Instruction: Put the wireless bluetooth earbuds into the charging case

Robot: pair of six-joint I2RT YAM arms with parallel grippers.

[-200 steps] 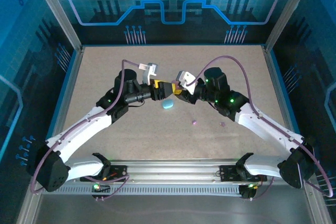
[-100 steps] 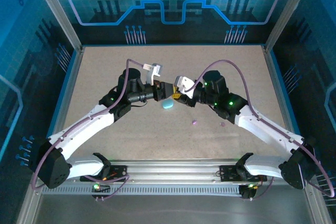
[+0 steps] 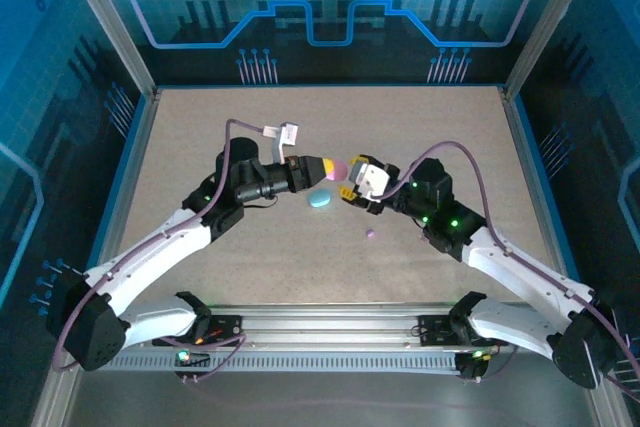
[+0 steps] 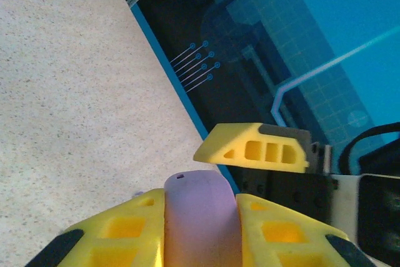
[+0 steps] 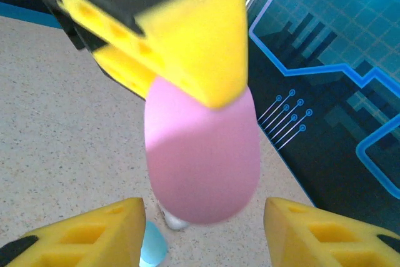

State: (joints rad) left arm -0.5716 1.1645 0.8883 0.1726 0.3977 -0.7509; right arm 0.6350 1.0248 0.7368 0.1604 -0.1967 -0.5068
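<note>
Earbuds are what the job is about, and the one I can make out is a light purple earbud (image 3: 370,233). It lies loose on the table (image 3: 220,127), about mid-table and slightly toward the near edge. I cannot tell which way its long axis runs; it is too small.

The light purple case (image 5: 200,154) is off the table, held above its middle. The left gripper (image 4: 201,207) has its jaws clamped on one end, so the case's long axis points out of the jaws toward the right edge. The right gripper (image 3: 352,187) faces that free end with its jaws apart and nothing between them. Its fingers stand either side of the case tip without touching it.

A teal case (image 3: 320,199) rests on the table just below the two grippers.

The bud lies on the near-edge side of both grippers, down on the table and a little to the right. The right arm is the nearer one, and only its jaws are free. In my judgement that arm would have to turn down and back toward the near edge to reach the bud.
</note>
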